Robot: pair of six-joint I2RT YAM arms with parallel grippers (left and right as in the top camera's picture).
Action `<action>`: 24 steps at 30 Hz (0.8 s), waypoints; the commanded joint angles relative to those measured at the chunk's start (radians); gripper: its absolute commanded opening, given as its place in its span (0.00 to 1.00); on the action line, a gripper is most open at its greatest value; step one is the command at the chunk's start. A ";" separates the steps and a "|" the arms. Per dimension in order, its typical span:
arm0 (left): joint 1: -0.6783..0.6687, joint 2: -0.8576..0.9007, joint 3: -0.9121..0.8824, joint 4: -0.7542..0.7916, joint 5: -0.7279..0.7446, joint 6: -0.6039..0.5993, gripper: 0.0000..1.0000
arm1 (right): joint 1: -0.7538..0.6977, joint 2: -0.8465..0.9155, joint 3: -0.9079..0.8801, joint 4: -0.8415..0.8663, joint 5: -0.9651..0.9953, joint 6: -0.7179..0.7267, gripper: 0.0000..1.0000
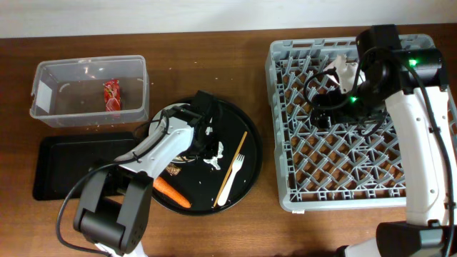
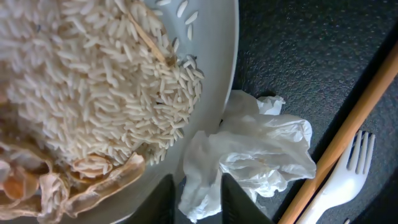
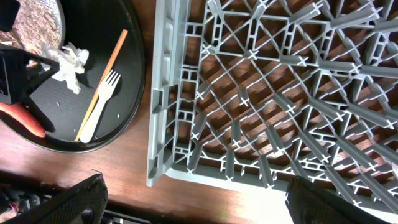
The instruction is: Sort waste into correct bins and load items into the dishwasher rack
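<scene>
the left gripper point(image 2: 198, 200) is sitting at the bottom centre of its wrist view, its two dark fingers point(image 2: 165, 202) drawn close together and pinching the lower edge of the tissue point(image 2: 249, 149). the tissue is lying crumpled on the round tray point(image 2: 298, 50), touching the rim of the plate point(image 2: 219, 74) at the left. the plate is filling the upper left of that view and carrying rice point(image 2: 93, 74) with beige shells point(image 2: 93, 180) below it. just right of the tissue, the chopstick point(image 2: 348, 124) is running diagonally, and the fork point(image 2: 348, 177) is lying beside it in the lower right corner.

from overhead, the carrot point(image 1: 171, 191) is lying on the lower left part of the round tray. the black tray point(image 1: 64, 168) is sitting to the left of it on the table point(image 1: 214, 57). the tub point(image 1: 43, 78) is standing in the upper left of the frame, holding the wrapper point(image 1: 112, 95).

the right gripper point(image 3: 196, 190) is hanging with its fingers spread wide at the two bottom corners of its view, holding nothing. it is hovering over the rack point(image 3: 186, 168), which is taking up the right side of the overhead frame.
</scene>
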 commanded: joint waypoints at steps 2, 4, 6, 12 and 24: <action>-0.002 0.003 -0.001 -0.020 0.018 0.004 0.06 | -0.005 -0.004 0.000 -0.002 0.010 -0.007 0.95; 0.014 -0.071 0.006 -0.027 0.017 0.005 0.00 | -0.005 -0.004 0.000 -0.003 0.010 -0.007 0.95; 0.058 -0.210 0.031 -0.038 0.012 0.039 0.00 | -0.006 -0.004 0.000 -0.003 0.010 -0.007 0.95; 0.433 -0.377 0.077 0.191 -0.216 0.042 0.00 | -0.005 -0.004 0.000 -0.002 0.010 -0.007 0.95; 0.536 -0.299 0.097 0.326 0.025 0.072 0.67 | -0.005 -0.004 0.000 0.002 0.010 -0.007 0.95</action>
